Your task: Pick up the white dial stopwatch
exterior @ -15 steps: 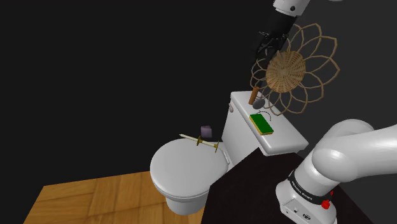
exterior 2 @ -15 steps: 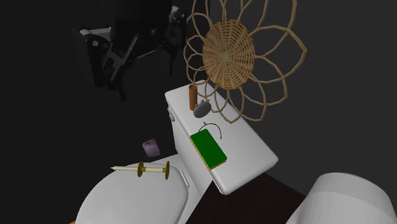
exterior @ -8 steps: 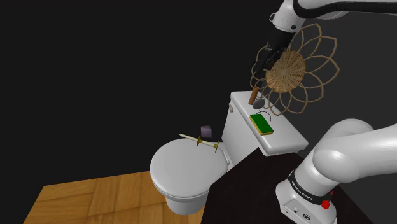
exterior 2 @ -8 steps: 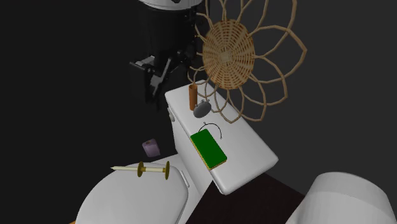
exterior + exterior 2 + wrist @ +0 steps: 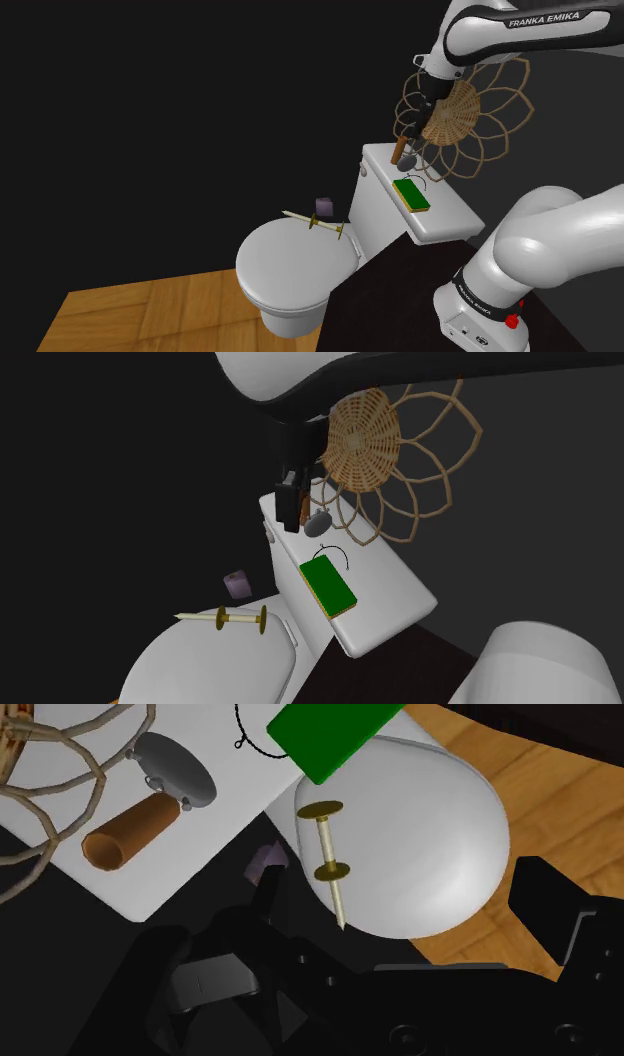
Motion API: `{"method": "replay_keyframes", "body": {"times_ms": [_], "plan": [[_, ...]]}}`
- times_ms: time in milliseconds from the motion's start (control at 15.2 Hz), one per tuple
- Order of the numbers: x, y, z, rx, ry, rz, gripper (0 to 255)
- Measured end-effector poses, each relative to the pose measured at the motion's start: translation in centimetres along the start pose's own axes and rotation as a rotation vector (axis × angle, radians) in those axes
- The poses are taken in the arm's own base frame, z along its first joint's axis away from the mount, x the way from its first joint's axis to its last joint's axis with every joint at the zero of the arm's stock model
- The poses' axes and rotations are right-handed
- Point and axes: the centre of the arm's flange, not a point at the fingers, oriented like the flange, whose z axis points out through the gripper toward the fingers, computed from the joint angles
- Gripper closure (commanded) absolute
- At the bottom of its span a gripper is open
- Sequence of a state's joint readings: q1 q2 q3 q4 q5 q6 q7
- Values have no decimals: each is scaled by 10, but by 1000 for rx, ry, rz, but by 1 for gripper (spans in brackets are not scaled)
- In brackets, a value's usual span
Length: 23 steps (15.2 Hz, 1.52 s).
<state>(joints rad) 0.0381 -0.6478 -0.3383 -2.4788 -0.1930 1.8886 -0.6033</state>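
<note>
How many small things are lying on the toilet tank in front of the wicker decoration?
3: a brown cylinder at one end of the tank, the grey round stopwatch beside it, and a green pad with a black cord mid-tank. The arm may hide others.

Over the last 1 second we see the gripper come down from high up at the second exterior view's left to the far end of the toilet tank. There it now hides part of the brown cylinder, near the grey stopwatch. The white forearm has swung across that view's top.
</note>
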Motion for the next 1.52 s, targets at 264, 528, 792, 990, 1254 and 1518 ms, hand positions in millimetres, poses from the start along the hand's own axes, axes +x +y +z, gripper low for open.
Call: {"method": "replay_keyframes", "body": {"times_ms": [264, 528, 792, 990, 1254, 1518], "plan": [[-2, 35, 37, -2, -43, -158, 0], [2, 69, 76, -4, -85, -316, 0], [9, 103, 113, -6, -127, -475, 0], [17, 127, 143, -8, -159, -593, 0], [21, 147, 167, -11, -182, -673, 0], [20, 148, 187, -11, -183, -679, 0]]}}
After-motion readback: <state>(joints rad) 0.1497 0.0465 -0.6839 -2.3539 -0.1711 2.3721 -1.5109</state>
